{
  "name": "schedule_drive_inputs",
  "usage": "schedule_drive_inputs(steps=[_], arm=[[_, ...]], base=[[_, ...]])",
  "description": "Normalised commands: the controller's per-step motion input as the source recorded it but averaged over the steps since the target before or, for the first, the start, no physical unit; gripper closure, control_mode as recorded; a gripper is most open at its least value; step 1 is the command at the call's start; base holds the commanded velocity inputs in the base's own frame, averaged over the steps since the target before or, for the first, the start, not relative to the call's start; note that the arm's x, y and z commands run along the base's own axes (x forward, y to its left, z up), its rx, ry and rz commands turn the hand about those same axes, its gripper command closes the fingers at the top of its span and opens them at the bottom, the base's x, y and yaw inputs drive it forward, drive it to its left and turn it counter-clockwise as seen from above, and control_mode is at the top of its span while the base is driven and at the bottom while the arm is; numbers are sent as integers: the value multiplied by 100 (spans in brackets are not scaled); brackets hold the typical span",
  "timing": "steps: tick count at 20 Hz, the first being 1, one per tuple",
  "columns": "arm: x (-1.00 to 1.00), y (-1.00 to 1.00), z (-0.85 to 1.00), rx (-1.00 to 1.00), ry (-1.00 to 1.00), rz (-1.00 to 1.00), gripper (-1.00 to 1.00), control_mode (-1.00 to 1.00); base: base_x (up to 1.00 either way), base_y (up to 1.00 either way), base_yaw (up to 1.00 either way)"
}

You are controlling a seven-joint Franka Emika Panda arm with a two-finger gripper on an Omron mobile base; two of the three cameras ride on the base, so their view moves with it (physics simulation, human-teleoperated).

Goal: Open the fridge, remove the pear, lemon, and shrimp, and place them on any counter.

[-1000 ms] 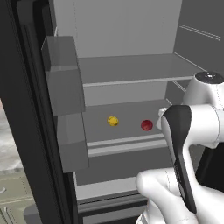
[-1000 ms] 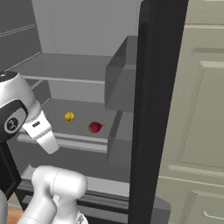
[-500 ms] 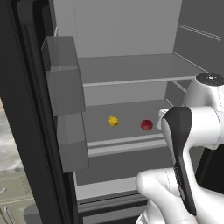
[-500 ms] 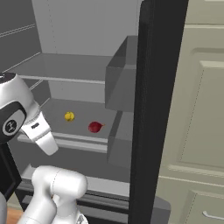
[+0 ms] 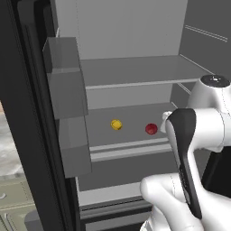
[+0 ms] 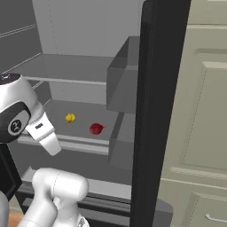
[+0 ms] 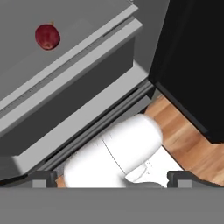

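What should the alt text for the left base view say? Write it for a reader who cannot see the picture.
An open fridge with a grey interior holds a yellow lemon and a dark-red pear lying apart on its lower shelf. The robot's white arm rises at the lower right in front of the shelf, and grey door bins stand at the left.

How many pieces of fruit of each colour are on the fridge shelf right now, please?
Yellow (lemon): 1
Dark red (pear): 1
Total: 2
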Motion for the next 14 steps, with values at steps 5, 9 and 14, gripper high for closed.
schedule_drive_inputs(steps=[5,9,14], arm=[[44,-8,-25,0,-2,21,-100,-100],[50,-7,-23,0,-3,31,-100,-100],[38,-20,-5,0,0,18,-100,-100]], base=[[0,0,0],[0,0,0],[0,0,0]])
